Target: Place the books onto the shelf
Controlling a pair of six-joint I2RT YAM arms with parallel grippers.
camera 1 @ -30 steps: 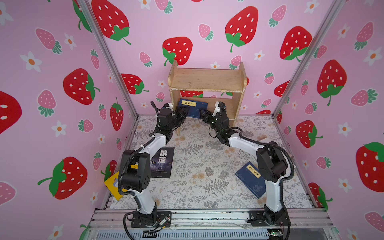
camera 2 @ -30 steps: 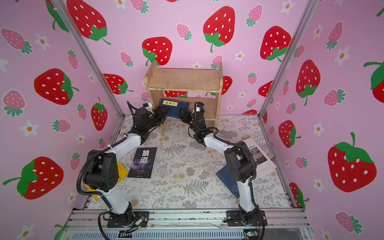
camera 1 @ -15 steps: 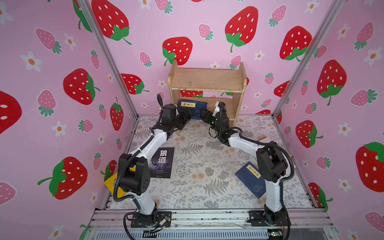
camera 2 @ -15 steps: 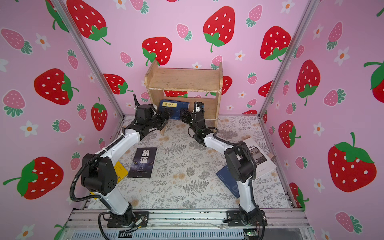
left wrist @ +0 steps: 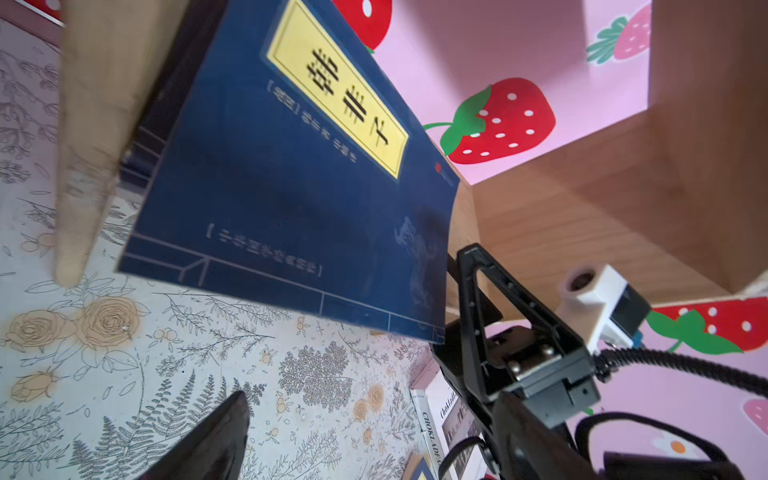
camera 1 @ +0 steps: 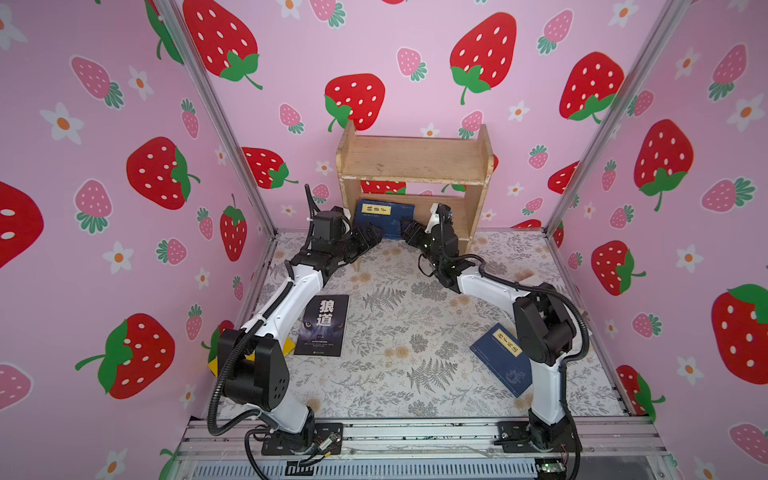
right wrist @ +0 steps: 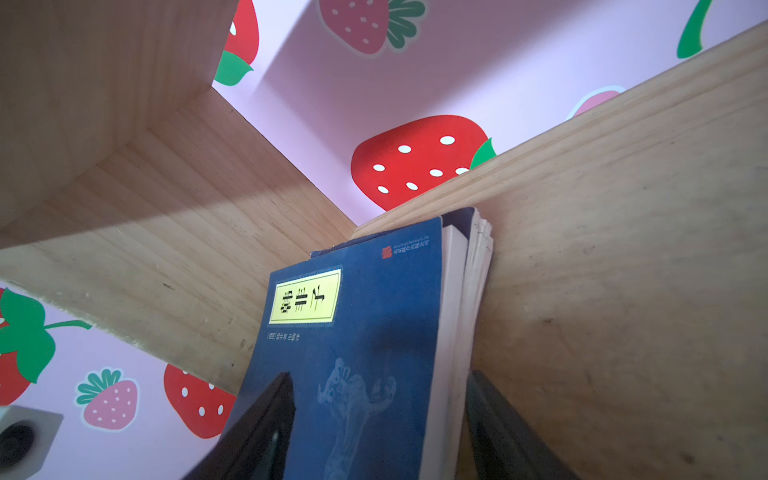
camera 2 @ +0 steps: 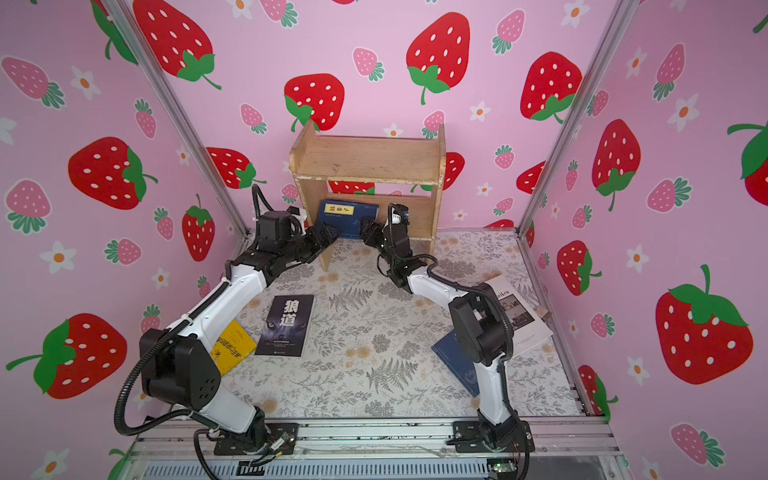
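While the right gripper (camera 1: 406, 231) clamped navy books (camera 1: 384, 217) on the shelf (camera 1: 415, 163) and the left gripper (camera 1: 372, 237) gaped empty, black book (camera 1: 322, 326), yellow book (camera 2: 230, 347), white book (camera 2: 521, 322) and loose navy book (camera 1: 505, 357) lay unshelved.

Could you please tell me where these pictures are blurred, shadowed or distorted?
In both top views, sharp but wide-angle: the frame posts splay outward. In the left wrist view, the shelf side panel close by is blurred and the navy book cover slightly soft. In the right wrist view, the yellow label reads clearly, while a broad shadow crosses a shelf board.
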